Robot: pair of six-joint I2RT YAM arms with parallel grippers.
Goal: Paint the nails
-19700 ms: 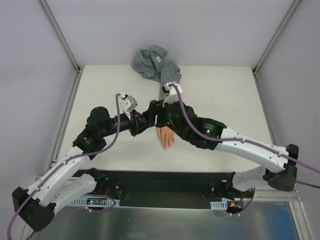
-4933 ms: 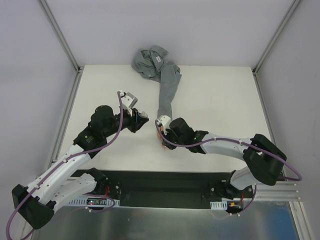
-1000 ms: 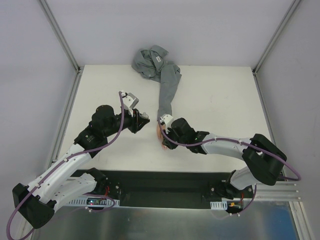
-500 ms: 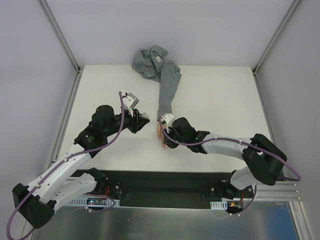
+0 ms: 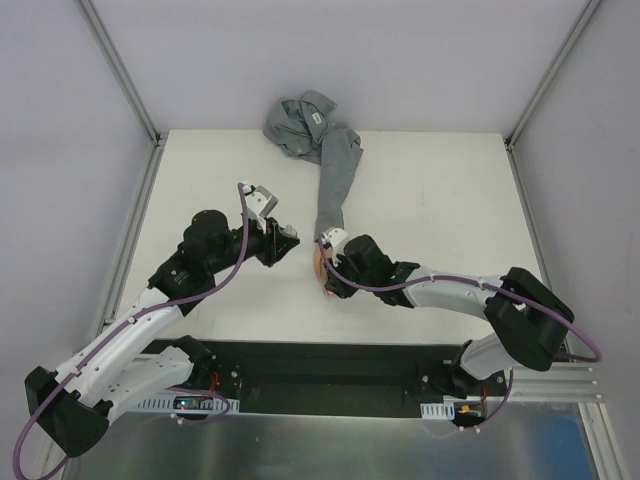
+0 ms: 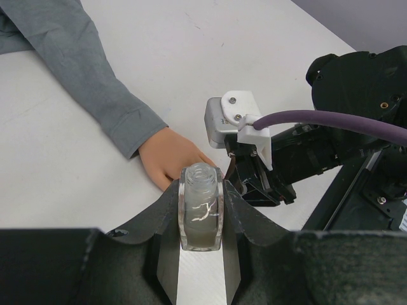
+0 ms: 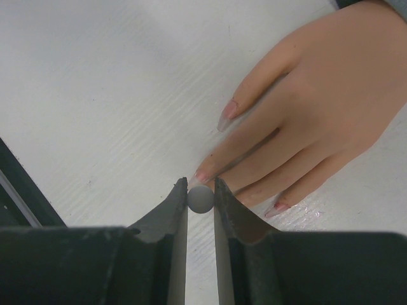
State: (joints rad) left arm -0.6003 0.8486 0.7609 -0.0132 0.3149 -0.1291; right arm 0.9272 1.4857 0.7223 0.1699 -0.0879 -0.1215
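A peach mannequin hand [image 7: 318, 108] lies palm down on the white table, its grey sleeve [image 5: 335, 185] running to the back. Pink-tinted nails show on the thumb [image 7: 227, 115], on a finger [image 7: 202, 174] and on the little finger [image 7: 278, 207]. My right gripper [image 7: 201, 187] is shut on a small grey round brush handle [image 7: 201, 199], seen end-on, right at a fingertip; the bristles are hidden. My left gripper [image 6: 201, 190] is shut on a small clear bottle [image 6: 201, 216] with an open neck, held just left of the hand [image 6: 172, 155].
The crumpled grey shirt [image 5: 305, 120] lies at the table's back edge. The right arm's wrist and purple cable [image 6: 305, 117] hang close in front of the bottle. A black strip [image 5: 320, 365] runs along the near table edge.
Over the last second almost nothing moves; the right gripper only shifts slightly over the fingertips. Earlier it drew back from the bottle down to the fingers.
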